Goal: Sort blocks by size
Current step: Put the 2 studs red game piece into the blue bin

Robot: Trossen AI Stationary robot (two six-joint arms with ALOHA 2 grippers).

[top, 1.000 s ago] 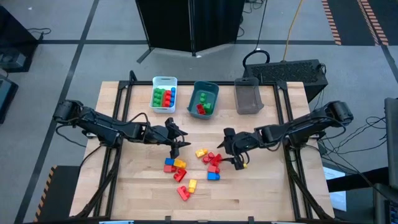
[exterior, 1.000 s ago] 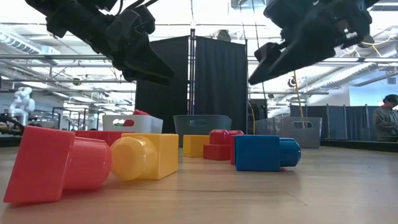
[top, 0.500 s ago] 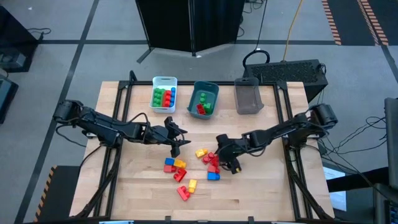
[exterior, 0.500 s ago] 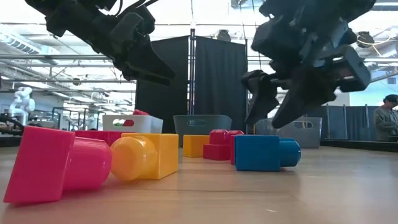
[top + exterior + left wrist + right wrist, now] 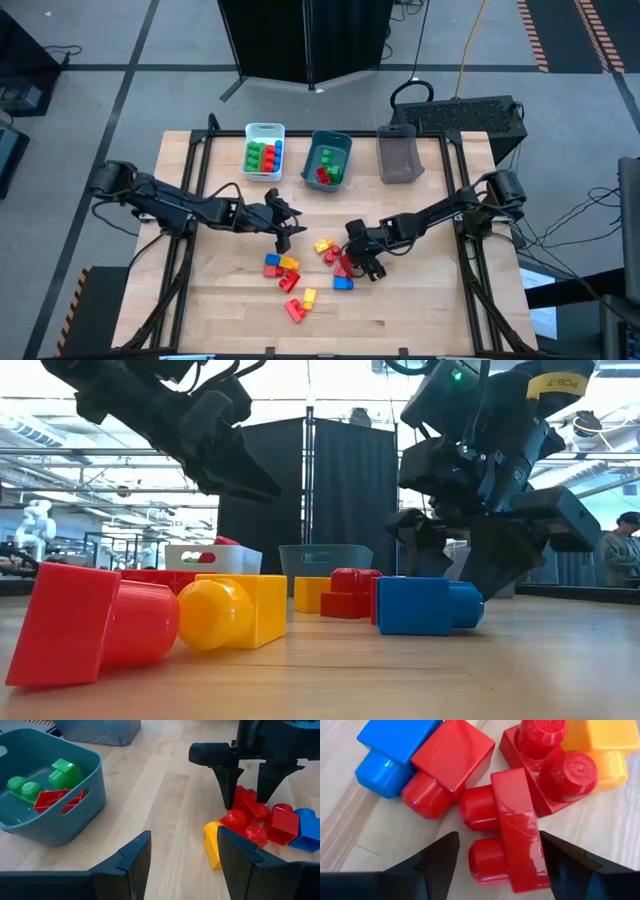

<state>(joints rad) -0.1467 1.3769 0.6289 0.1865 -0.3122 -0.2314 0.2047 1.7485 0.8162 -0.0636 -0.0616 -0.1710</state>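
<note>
Pale wooden desk [image 5: 420, 310]; grey floor around. Right end effector [image 5: 362, 266] apart over red blocks [image 5: 512, 832], perhaps touching. Left end effector [image 5: 284, 228] apart, raised beside.

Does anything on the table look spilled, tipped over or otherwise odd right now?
Nothing looks damaged. The loose plastic toy bricks lie scattered mid-table, several tipped on their sides, such as the red two-stud brick between the right gripper's open fingers. The grey rectangular bin appears empty, unlike the white bin and teal bin.
</note>
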